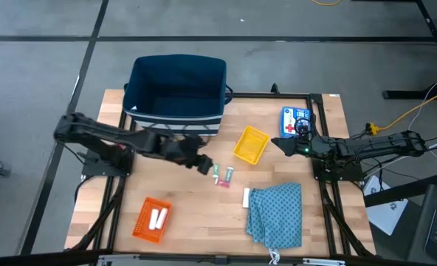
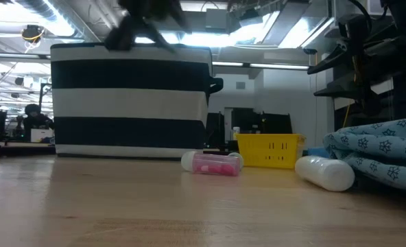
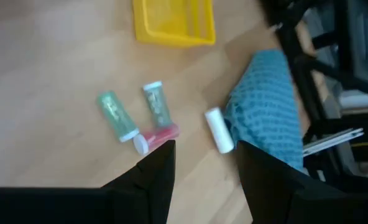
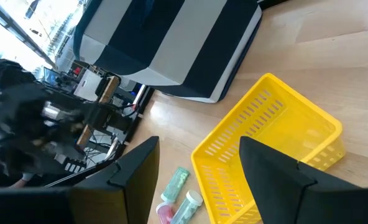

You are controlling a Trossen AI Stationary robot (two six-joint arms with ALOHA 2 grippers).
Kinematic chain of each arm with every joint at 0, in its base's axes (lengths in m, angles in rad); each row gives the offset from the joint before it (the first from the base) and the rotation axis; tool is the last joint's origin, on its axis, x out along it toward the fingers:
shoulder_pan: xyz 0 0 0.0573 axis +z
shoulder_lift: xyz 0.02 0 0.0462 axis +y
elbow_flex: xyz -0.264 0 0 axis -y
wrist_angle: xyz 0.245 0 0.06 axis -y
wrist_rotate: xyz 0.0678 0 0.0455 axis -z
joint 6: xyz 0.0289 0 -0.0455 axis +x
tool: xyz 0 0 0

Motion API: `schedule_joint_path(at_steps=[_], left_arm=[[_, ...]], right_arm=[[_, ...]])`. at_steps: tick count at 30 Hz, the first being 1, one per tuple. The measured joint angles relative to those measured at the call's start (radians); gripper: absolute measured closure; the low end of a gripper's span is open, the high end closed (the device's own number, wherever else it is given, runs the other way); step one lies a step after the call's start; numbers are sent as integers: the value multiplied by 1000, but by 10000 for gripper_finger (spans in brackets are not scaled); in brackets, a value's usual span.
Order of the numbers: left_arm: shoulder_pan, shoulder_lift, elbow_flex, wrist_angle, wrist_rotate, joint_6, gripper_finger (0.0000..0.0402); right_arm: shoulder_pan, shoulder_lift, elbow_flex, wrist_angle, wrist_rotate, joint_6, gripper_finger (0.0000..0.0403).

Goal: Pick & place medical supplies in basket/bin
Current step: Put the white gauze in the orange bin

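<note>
Left gripper (image 1: pixel 203 165): over the table's middle, just beside the tubes; fingers (image 3: pixel 156 168) apart, nothing between them.
Right gripper (image 1: pixel 280 144): hanging near the yellow basket (image 1: pixel 250 144); fingers (image 4: pixel 137 165) spread, empty.
Green tubes (image 3: pixel 115 115): two, lying on the wood side by side, white caps on.
Pink tube (image 2: pixel 213 163): lying flat, touching the end of one green tube; in the left wrist view, right at the fingertip of that gripper.
White roll (image 1: pixel 246 196): loose on the table, against the edge of the cloth.
Teal-blue cloth (image 1: pixel 277 213): crumpled near the front edge on the right arm's side; string trailing off its front corner.
Orange basket (image 1: pixel 151 219): front of the table on the left arm's side, white rolls (image 1: pixel 158 218) inside.
Striped bin (image 1: pixel 177 92): at the back edge, navy and white; inside dark, contents not discernible.
Blue box (image 1: pixel 294 121): flat near the back corner on the right arm's side, red cross on it.
</note>
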Motion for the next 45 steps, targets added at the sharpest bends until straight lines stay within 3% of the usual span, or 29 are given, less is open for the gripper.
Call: schedule_joint_path(at_steps=[6, 12, 27, 45], left_arm=[[1, 211, 138, 37, 49, 15, 242], [29, 418, 342, -68, 96, 19, 240], [18, 798, 738, -129, 182, -98, 240], [-3, 891, 773, -164, 253, -143, 240]], right_arm=[[0, 0, 0, 0, -4, -5, 179], [0, 0, 0, -1, -35, -27, 179], [0, 0, 0, -1, -232, -112, 179], [0, 0, 0, -8, -265, -155, 179]])
